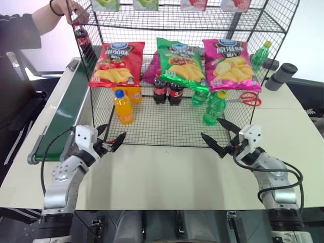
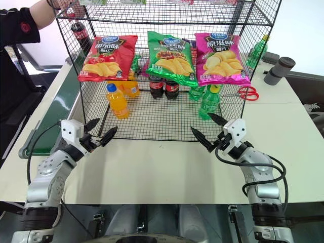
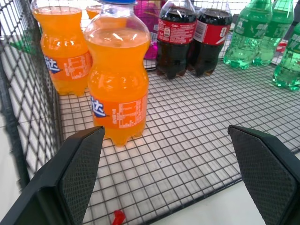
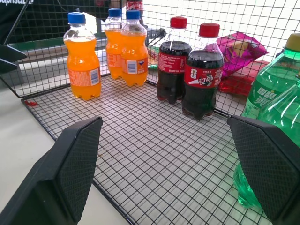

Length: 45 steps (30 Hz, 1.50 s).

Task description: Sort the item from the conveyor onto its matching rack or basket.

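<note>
Dark brown cola bottle [image 1: 83, 41], red cap and label, held by a person's hand [image 1: 71, 11] at the far left, up beside the outer left wall of the black wire rack [image 1: 283, 30], above the far stretch of the green conveyor [image 1: 66, 109]. It is well apart from both my grippers, far beyond and left of them.

My left gripper [image 1: 112, 140] hovers just before the basket's front left corner, fingers spread wide, nothing between them. Through its wrist camera the nearest orange soda bottle [image 3: 117, 79] stands just past my fingers [image 3: 82, 164].

My right gripper [image 1: 223, 135] hovers at the front right edge of the bottom basket [image 1: 152, 132], fingers likewise spread and empty. Its wrist view looks across the mesh floor toward two cola bottles [image 4: 187, 75].

Counts, left to right:
- Orange soda bottles in the basket: three, one forward, two behind it.
- Cola bottles standing in the basket: two, side by side, mid-back. One more in the person's hand.
- Green bottles: three seen in the basket at right; one more green bottle [image 1: 259, 54] outside the rack's right wall.
- Chip bags hanging at the front: three — red [image 1: 117, 63], green [image 1: 181, 62], magenta [image 1: 230, 63].
- Red-handled scissors [image 1: 248, 98]: one, right of the basket.
- Grey cylinder [image 1: 281, 76]: one, far right on the table [image 1: 167, 177].
</note>
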Tool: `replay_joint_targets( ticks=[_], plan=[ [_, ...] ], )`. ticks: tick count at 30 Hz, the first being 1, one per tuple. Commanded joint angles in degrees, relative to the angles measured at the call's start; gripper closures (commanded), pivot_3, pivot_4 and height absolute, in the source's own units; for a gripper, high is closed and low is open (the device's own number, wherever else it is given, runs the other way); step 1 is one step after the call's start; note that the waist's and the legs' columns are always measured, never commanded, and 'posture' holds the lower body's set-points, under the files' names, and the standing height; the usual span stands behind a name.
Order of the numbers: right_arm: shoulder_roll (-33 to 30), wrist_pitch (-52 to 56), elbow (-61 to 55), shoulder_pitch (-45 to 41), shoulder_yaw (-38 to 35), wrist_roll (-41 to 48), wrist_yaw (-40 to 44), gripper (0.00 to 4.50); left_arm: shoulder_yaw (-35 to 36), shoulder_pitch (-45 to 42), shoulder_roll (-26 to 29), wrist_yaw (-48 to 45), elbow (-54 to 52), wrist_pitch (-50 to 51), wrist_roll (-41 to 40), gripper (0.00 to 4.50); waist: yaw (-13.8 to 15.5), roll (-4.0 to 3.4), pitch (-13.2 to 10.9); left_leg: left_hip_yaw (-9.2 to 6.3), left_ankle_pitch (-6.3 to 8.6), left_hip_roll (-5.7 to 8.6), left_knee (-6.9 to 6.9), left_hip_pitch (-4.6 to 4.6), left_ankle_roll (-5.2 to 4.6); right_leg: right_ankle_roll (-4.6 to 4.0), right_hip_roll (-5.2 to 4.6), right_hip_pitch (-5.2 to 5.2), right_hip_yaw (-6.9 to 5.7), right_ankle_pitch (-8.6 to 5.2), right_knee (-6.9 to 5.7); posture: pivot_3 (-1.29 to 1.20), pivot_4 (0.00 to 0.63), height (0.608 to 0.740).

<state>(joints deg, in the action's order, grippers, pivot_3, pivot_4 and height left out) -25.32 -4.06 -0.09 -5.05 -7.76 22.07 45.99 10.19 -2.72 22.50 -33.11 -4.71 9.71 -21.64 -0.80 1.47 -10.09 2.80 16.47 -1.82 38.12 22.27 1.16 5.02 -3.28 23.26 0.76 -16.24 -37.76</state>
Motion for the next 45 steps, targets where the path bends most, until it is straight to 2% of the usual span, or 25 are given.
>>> replay_joint_targets(
  ticks=[1, 9, 16, 19, 24, 28, 39, 45],
  plan=[
    [-0.08, -0.43, -0.89, -1.25, 0.21, -0.21, -0.05, 0.05, 0.06, -0.23, -0.26, 0.85, -1.51, -0.18, 0.24, 0.0, -0.01, 0.0, 0.0, 0.0, 0.0, 0.0, 0.0, 0.0, 0.0, 0.0, 0.01, 0.0, 0.0, 0.0, 0.0, 0.0, 0.15, 0.74],
    [0.15, -0.4, 1.44, -3.36, 1.57, -0.62, 0.99, 0.05, 1.99, 1.68, -0.15, 3.1, -4.15, 0.15, -0.67, 0.0, -0.03, 0.0, 0.0, -0.01, 0.0, 0.0, 0.0, 0.0, 0.0, 0.0, 0.0, 0.0, 0.0, 0.0, 0.0, 0.0, 0.15, 0.74],
    [-0.17, -1.06, 3.93, -5.24, 1.61, -0.67, 2.29, 0.05, 7.88, 6.37, 0.93, 4.87, -10.59, 3.03, -5.06, 0.0, -0.1, 0.0, 0.0, -0.01, 0.0, -0.02, 0.0, 0.0, 0.0, 0.0, -0.01, 0.01, 0.01, 0.0, 0.0, 0.0, 0.15, 0.74],
    [-0.17, -0.69, 3.5, -5.47, 1.8, -0.56, 2.55, 0.05, 13.39, 9.27, 1.92, 5.2, -13.03, 5.15, -9.19, 0.0, -0.24, 0.0, 0.0, -0.01, 0.0, -0.02, 0.0, 0.0, 0.0, -0.01, -0.02, 0.01, 0.01, 0.0, 0.0, 0.0, 0.15, 0.74],
    [0.12, 0.32, 1.8, -5.81, 2.77, -0.24, 3.08, 0.05, 19.88, 9.74, 3.19, 6.99, -10.54, 5.89, -11.62, 0.0, 0.03, 0.0, 0.0, -0.02, 0.0, -0.01, 0.0, 0.0, 0.0, -0.02, -0.04, 0.0, 0.0, -0.01, 0.0, 0.0, 0.15, 0.74],
    [1.11, 1.78, -1.05, -6.53, 4.61, -0.17, 2.56, 0.05, 23.24, 6.64, 3.72, 13.0, -4.26, 2.73, -6.77, 0.0, 0.07, 0.01, 0.0, -0.02, 0.0, 0.02, 0.03, 0.0, 0.0, -0.01, -0.07, -0.02, -0.02, -0.01, 0.0, 0.0, 0.15, 0.74],
    [3.9, 6.43, -8.81, -5.78, 10.92, -3.24, -1.84, 0.05, 20.95, -0.48, 2.96, 16.89, 4.6, -1.73, -1.3, 0.0, 0.08, 0.07, 0.04, -0.02, 0.0, 0.01, 0.03, 0.03, 0.0, 0.0, -0.09, 0.0, -0.04, 0.0, 0.02, 0.0, 0.15, 0.74],
    [3.36, 10.97, -10.82, -6.49, 10.98, -2.45, -2.94, 0.05, 20.19, -2.08, 2.83, 16.79, 6.42, -2.49, -0.87, 0.0, -0.13, 0.08, 0.04, -0.02, 0.01, 0.01, 0.03, 0.04, 0.01, -0.01, -0.11, 0.02, -0.05, 0.0, 0.02, 0.0, 0.15, 0.74]
  ],
)
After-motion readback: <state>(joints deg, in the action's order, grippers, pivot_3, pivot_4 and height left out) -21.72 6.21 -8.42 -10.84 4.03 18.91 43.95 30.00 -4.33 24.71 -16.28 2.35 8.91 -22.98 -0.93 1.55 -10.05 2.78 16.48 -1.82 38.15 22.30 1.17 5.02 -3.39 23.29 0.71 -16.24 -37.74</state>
